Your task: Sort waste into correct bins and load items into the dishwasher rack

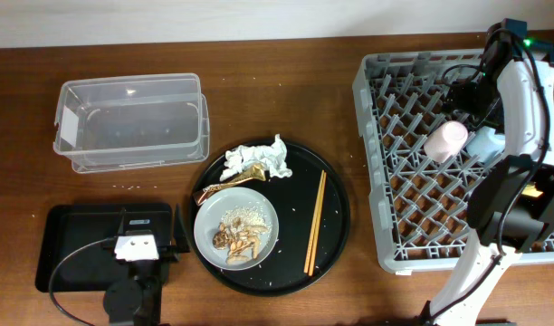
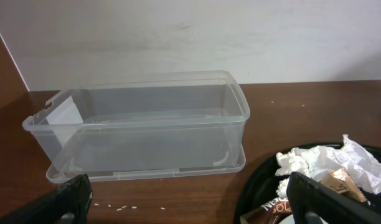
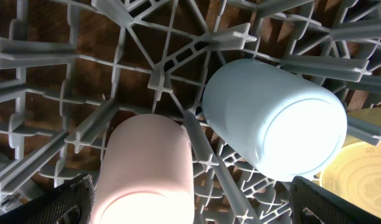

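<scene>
The crumpled white tissue (image 1: 257, 160), the gold-brown foil wrapper (image 1: 224, 187), the chopsticks (image 1: 315, 222) and the grey plate (image 1: 210, 222) with rice and brown scraps (image 1: 239, 237) lie on a round black tray (image 1: 339, 195). The clear tub (image 1: 132, 122) stands at the back left and shows in the left wrist view (image 2: 141, 124). My left gripper (image 2: 190, 205) is open and empty, well above the shallow black rectangular tray, in front of the tub. The pink cup (image 3: 147, 168) and blue cup (image 3: 271, 118) lie in the grey rack (image 1: 386, 208). My right gripper (image 3: 200, 205) is open just above them. The yellow-green bowl (image 3: 365, 174) lies beside the blue cup.
The shallow black rectangular tray (image 1: 73, 240) lies at the front left, partly under my left arm. Loose rice grains (image 2: 125, 209) lie on the table in front of the tub. My right arm reaches over the rack's right side.
</scene>
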### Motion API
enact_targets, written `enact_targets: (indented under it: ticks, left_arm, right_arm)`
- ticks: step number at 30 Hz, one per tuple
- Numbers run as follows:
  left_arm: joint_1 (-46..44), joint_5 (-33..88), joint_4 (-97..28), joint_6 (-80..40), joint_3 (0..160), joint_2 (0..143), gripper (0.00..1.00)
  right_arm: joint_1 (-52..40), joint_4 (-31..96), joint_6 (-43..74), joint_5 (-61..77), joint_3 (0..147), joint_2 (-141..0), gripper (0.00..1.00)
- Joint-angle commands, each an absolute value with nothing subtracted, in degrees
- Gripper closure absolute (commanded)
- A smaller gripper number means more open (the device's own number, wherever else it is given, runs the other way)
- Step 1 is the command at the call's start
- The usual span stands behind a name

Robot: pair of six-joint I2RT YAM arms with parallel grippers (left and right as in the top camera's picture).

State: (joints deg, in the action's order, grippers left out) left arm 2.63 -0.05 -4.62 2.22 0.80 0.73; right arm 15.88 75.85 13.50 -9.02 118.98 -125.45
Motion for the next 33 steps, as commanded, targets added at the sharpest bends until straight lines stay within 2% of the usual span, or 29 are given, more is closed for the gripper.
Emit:
enact_targets:
  ticks: [1, 4, 10, 13, 17, 22, 27, 33]
  left_arm:
    - [2.39, -0.25, -4.75, 3.11, 0.49, 0.36, 0.01]
    - [2.39, 0.73, -2.55, 3.03, 0.54, 0.34, 0.01]
    - [2.39, 49.36, 7.4, -13.37, 0.54, 0.34, 0.01]
    - [2.39, 60.47, 15.99, -15.07, 0.54, 0.34, 0.01]
    - [2.39, 55.77, 28.29, -24.6, 1.26, 0.36, 0.01]
    - [2.39, 46.59, 20.91, -23.11, 7.92, 2.31, 0.01]
    - [2.39, 40.8, -2.35, -8.34, 22.39, 13.39, 0.01]
    - [2.39, 29.78, -37.82, 2.42, 52.31, 42.11, 0.01]
  right_arm:
    - [15.84, 75.83, 13.96, -8.75, 119.2, -125.73, 0.02]
    - [15.81, 75.83, 13.96, -8.75, 119.2, -125.73, 0.02]
    - [15.84, 75.83, 13.96, -8.75, 119.2, -125.73, 0.02]
    - [15.81, 75.83, 13.93, -8.75, 119.2, -125.73, 0.02]
    - [15.81, 75.83, 13.96, -8.75, 119.2, -125.73, 0.02]
    - [15.84, 75.83, 13.96, -8.75, 119.2, -125.73, 0.02]
    - [15.84, 75.83, 13.93, -8.75, 119.2, -125.73, 0.02]
    - [15.81, 75.83, 13.96, -8.75, 119.2, -125.73, 0.02]
